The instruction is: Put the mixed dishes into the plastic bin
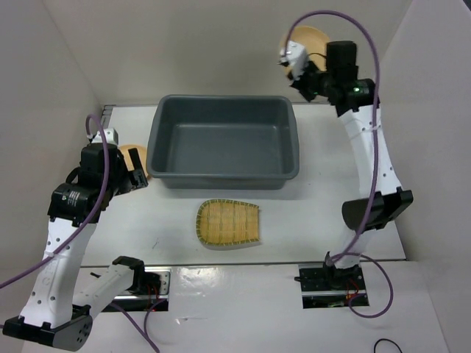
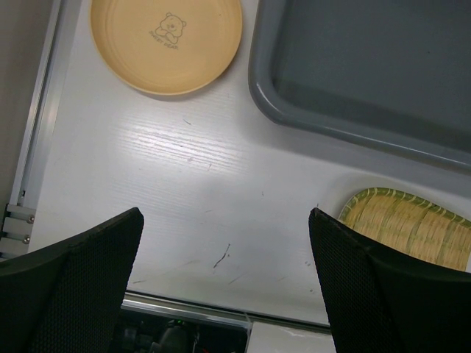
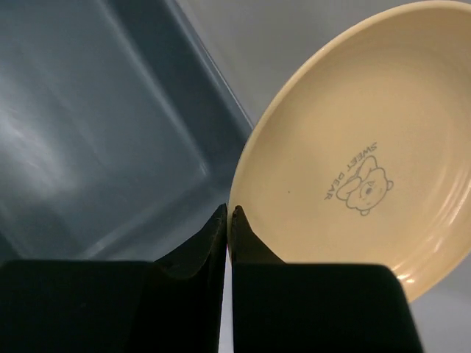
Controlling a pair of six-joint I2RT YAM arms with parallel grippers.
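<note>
Pinching the rim of a tan plate [image 3: 353, 147], the right jaws are closed tight on its edge, so the plate hangs tilted on its side rather than flat. That grip probably follows from the shape: a plate lying flat offers only its thin rim to take hold of. The plate is up in the air by the far right corner of the plastic bin [image 1: 221, 99], apparently so it can go over the wall and be let go inside. Its face carries a small bear drawing and the words "SWEET BEAR".

The left jaws stand wide apart with nothing between them, above the left part of the desk [image 2: 184, 184]. Ahead of them a second plate [image 2: 165, 44] lies flat just beside the bin's left wall. It has the same bear print, but the lettering is too small to read. The fan-shaped dish [image 1: 229, 223] lies on the desk near the bin's near wall. Nothing shows inside the bin yet, and no glass cups are in view.
</note>
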